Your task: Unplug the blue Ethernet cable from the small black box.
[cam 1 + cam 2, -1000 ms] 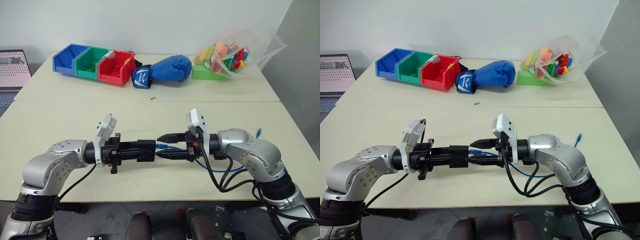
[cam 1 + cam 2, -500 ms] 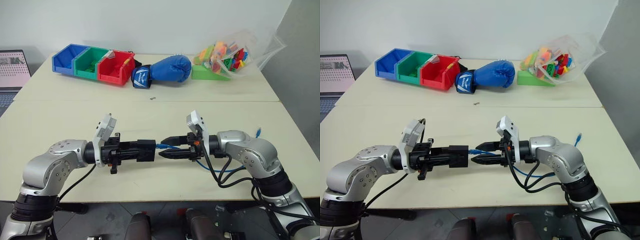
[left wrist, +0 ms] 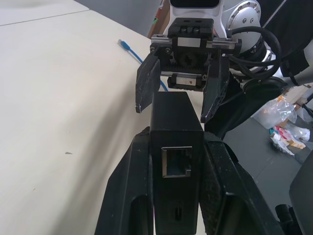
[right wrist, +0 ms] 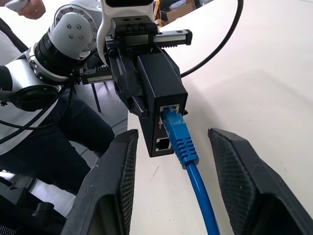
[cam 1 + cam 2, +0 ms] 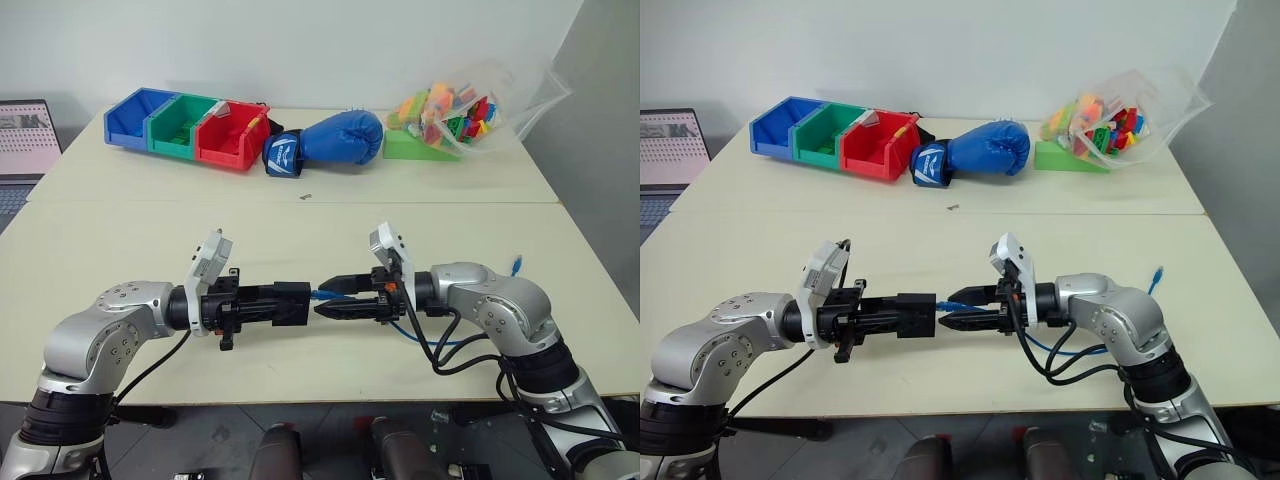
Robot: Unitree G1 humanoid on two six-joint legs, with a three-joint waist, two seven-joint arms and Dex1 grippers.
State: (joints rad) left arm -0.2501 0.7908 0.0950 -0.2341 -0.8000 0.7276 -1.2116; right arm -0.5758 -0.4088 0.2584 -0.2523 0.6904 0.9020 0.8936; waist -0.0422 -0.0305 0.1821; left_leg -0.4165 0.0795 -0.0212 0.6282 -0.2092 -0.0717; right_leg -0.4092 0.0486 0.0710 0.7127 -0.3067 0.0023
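Observation:
My left gripper (image 5: 282, 303) is shut on the small black box (image 5: 293, 301), held level above the table's near part, ports facing my right gripper (image 5: 320, 297). The blue Ethernet cable (image 4: 179, 138) is plugged into the upper port of the small black box (image 4: 161, 93). My right gripper stands open, with its fingers (image 4: 115, 186) either side of the plug and apart from it. The cable runs back under the right arm in a loop (image 5: 440, 343). Its free end (image 5: 517, 265) lies on the table at the right.
At the table's back stand blue, green and red bins (image 5: 190, 127), a blue boxing glove (image 5: 330, 140) and a clear bag of toy bricks (image 5: 460, 112). A laptop (image 5: 25, 135) sits at the far left. A person's hand (image 4: 30, 7) shows beyond the left arm.
The right wrist has rolled a little, so its fingers sit at a slightly different angle around the plug. The left gripper and the box have kept still.

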